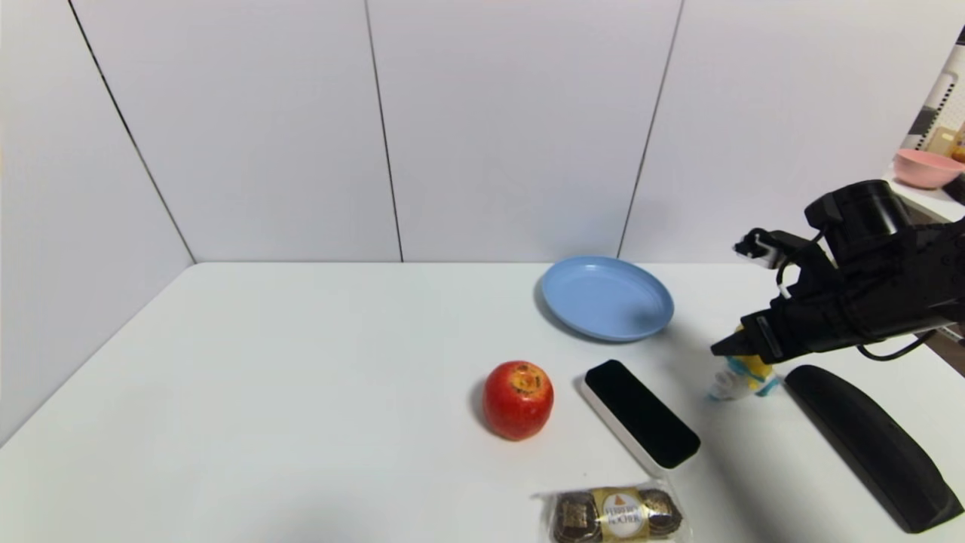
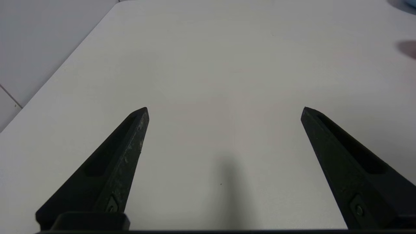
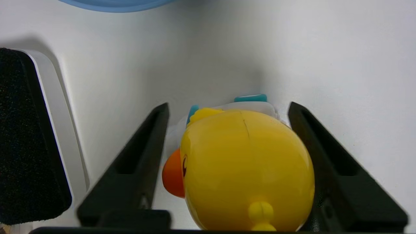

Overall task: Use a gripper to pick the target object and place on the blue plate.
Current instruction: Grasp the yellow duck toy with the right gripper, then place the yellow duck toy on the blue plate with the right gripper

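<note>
The pick is only partly made and the placing is all still to do: the yellow duck toy (image 1: 742, 375) stands on the white worktop (image 1: 301, 392), between the black-topped white case (image 1: 641, 413) and the long black case (image 1: 871, 445), near the blue plate (image 1: 608, 297) but apart from it, and the plate holds nothing. The right end effector (image 1: 742, 353) has its 2 fingers (image 3: 136, 162) set on either side of the duck's head; in the right wrist view the far finger seems to touch the yellow body while a thin gap shows beside the orange beak, so the jaws look spread around the toy and not yet pinching it. Closing, lifting and carrying across to the plate remain, by my judgement. The right arm reaches in from the robot's right, its wrist angled down so the fingertips slope toward the worktop. The left end effector (image 2: 224, 110) hangs over a bare stretch of worktop, its fingers wide apart and holding nothing. A red apple (image 1: 518, 399) and a pack of foil-wrapped chocolates (image 1: 617, 515) lie nearer the robot, untouched.
</note>
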